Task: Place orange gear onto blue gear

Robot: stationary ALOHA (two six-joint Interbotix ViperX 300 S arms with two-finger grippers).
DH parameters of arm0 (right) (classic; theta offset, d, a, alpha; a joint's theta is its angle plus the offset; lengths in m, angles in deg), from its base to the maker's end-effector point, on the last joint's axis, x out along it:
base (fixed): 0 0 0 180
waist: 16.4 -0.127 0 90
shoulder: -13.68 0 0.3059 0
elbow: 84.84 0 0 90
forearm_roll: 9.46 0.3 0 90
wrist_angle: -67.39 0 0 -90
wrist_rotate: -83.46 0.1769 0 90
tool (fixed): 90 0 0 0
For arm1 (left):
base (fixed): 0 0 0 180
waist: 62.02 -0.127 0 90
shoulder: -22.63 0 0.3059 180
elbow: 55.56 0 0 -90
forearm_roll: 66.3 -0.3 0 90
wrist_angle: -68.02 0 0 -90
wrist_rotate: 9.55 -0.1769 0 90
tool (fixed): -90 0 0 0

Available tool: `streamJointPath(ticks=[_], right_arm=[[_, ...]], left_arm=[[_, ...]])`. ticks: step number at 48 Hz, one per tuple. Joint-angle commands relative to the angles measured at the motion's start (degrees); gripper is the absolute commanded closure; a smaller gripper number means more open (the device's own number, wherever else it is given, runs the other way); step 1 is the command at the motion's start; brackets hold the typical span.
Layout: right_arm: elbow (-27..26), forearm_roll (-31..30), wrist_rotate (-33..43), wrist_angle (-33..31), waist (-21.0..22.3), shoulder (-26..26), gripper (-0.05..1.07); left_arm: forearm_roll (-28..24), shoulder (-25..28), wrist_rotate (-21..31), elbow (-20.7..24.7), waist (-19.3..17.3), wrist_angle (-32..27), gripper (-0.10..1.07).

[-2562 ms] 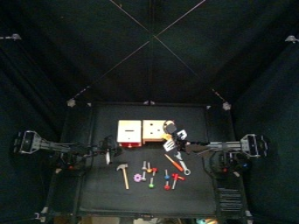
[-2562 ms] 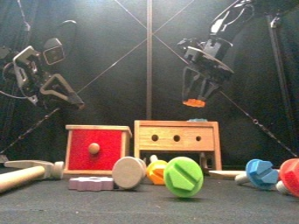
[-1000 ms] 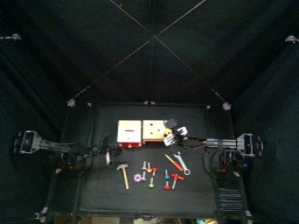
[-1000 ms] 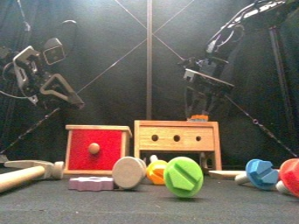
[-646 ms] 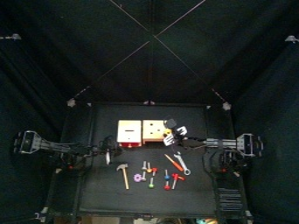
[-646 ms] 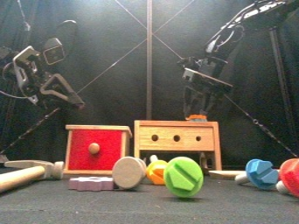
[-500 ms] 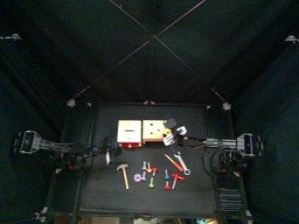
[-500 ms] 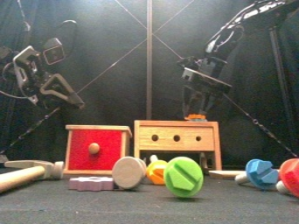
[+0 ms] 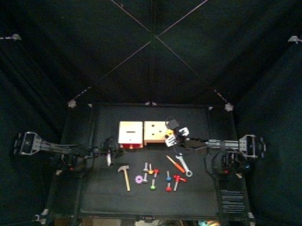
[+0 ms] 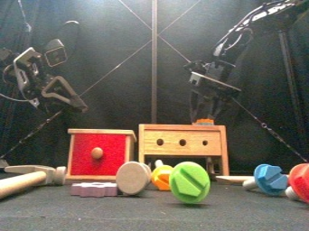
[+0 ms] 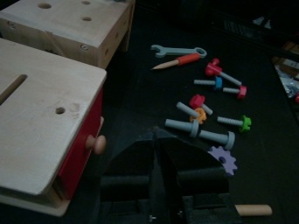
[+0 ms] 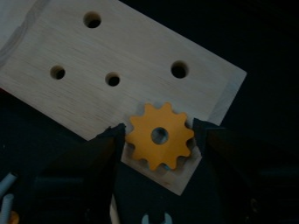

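The right gripper (image 12: 160, 140) clamps the orange gear (image 12: 160, 137) over the wooden block (image 12: 105, 61) at the table's rear. Locate the blue gear, just showing beneath the orange one, before lowering. The left gripper (image 11: 162, 175) is closed, resting.

The right arm reaches in from its side, its wrist bent so the right gripper (image 10: 203, 115) points down over the table's rear half; in its own wrist view the two black jaws stand close on either side of what they clamp (their tips dim). The left arm rests raised at the table's left edge, left gripper (image 11: 163, 179) angled downward, jaws nearly together.
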Motion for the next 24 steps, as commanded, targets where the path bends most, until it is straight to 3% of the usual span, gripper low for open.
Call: streamJointPath(ticks=[1, 24], right_arm=[[-0.6, 0.0, 0.1, 0.1, 0.3, -0.8, 0.06], [-1.0, -0.7, 0.2, 0.3, 0.1, -1.2, 0.01]], left_arm=[[0.0, 0.0, -0.1, 1.1, -0.2, 0.4, 0.51], [0.0, 0.0, -0.1, 1.1, -0.2, 0.3, 0.51]])
